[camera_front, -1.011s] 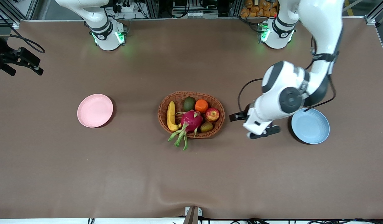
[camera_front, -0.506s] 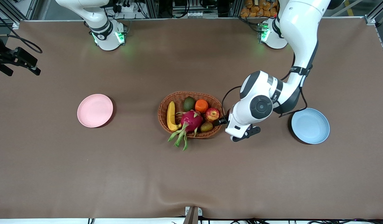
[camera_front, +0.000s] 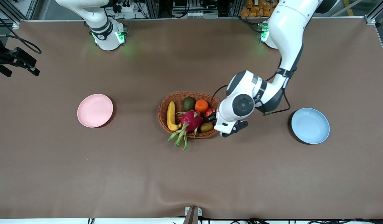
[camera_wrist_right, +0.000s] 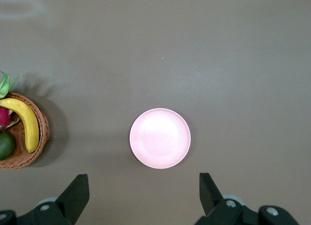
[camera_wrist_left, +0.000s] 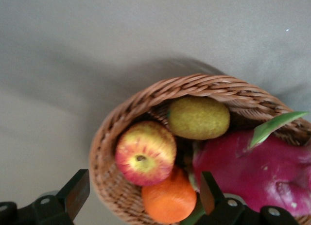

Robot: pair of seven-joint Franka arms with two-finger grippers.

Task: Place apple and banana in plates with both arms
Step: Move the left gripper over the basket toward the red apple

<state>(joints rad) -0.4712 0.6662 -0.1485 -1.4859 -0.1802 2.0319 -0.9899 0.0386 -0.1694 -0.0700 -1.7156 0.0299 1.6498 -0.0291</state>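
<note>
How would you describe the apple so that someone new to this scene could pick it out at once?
Start at the brown wicker basket in the middle of the table, between the pink plate and the blue plate. The apple lies at the basket's end toward the left arm, under the open left pincer, beside the orange. It alone is round and red with yellow streaks.

Two plates (camera_front: 95, 110), one basket (camera_front: 163, 109), six fruits (camera_front: 191, 119).
</note>
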